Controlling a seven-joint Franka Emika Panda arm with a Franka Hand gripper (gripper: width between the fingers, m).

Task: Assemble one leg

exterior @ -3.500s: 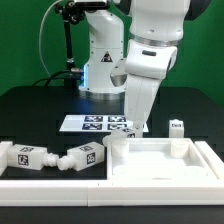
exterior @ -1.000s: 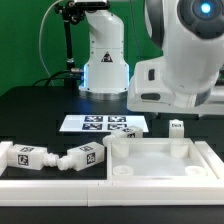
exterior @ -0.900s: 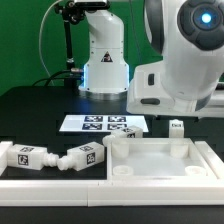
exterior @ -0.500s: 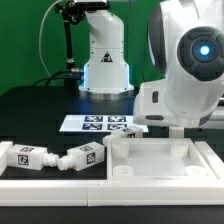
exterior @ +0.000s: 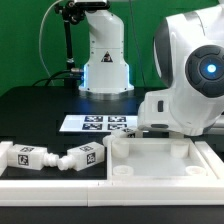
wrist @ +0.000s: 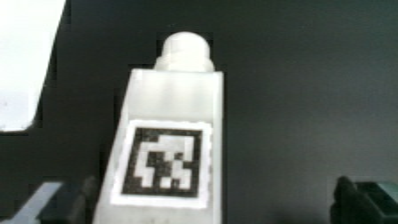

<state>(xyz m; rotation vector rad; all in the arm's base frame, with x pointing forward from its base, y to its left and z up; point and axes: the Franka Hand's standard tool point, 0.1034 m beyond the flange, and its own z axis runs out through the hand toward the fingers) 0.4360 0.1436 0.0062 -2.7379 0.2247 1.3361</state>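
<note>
Wrist view is filled by the leg [wrist: 173, 150], a chunky white block with a black-and-white tag on the face turned to the camera and a rounded peg tip at one end, set against the black table [wrist: 302, 90]. The gripper [wrist: 210, 200] is spread wide. Its dark fingers [wrist: 368, 196] stand on either side of the leg with black gaps between, gripping nothing. A white edge [wrist: 22, 70] shows off to one side; I cannot tell what it belongs to.

From the exterior view the arm [exterior: 190, 85] bulks over that view's right and hides both gripper and leg. The tabletop panel [exterior: 160, 178] lies in front, with the marker board [exterior: 100, 124] behind it. A second leg [exterior: 24, 156] and a third leg [exterior: 80, 157] lie on that view's left, the third just beside the panel.
</note>
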